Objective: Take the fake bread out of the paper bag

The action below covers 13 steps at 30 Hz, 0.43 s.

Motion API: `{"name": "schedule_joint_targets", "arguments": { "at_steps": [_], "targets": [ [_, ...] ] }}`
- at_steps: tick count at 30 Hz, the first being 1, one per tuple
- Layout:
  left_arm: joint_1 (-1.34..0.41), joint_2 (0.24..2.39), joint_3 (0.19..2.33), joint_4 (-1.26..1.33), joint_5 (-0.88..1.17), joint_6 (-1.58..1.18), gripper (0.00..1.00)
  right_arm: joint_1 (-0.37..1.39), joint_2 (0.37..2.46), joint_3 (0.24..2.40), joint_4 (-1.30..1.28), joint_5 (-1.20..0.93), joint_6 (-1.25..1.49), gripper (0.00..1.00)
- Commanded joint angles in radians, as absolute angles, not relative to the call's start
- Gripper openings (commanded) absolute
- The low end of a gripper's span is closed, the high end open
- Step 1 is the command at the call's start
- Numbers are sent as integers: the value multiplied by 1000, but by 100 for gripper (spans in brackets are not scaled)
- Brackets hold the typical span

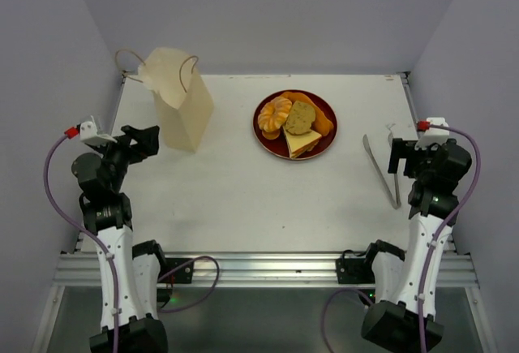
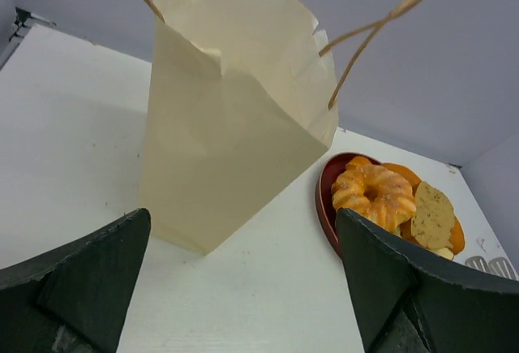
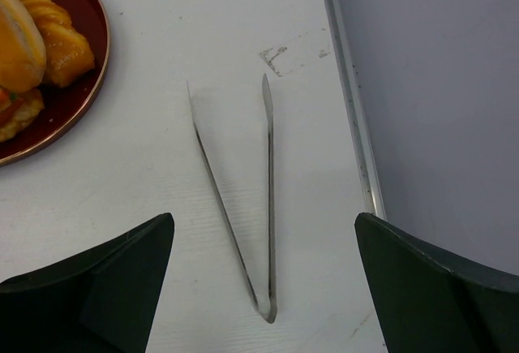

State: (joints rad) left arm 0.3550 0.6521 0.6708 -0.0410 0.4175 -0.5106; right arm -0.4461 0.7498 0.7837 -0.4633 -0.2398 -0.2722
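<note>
The cream paper bag (image 1: 182, 101) stands upright at the back left with its cord handles up; the left wrist view shows its side (image 2: 227, 142), and its inside is hidden. The fake bread lies on a red plate (image 1: 268, 144): a ridged orange bun (image 1: 275, 116), a speckled slice (image 1: 299, 117), a pale sandwich slice (image 1: 302, 143) and a long orange roll (image 1: 322, 115). My left gripper (image 1: 144, 142) is open and empty, just left of the bag (image 2: 243, 231). On the right side of the table my right gripper (image 1: 409, 158) is open and empty, above the tongs (image 3: 263, 223).
Metal tongs (image 1: 381, 170) lie on the table right of the plate, their arms spread toward the back (image 3: 270, 166). The plate's edge (image 3: 73, 101) shows at the right wrist view's left. Grey walls close the table at the back and both sides.
</note>
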Motion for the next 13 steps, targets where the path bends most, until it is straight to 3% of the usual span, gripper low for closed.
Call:
{"name": "schedule_joint_targets", "arguments": {
  "at_steps": [1, 13],
  "targets": [
    [342, 603, 591, 34, 465, -459, 99, -449, 701, 815, -483, -199, -233, 99],
    [255, 496, 519, -49, 554, -301, 100, -449, 609, 808, -525, -258, -201, 99]
  ]
}}
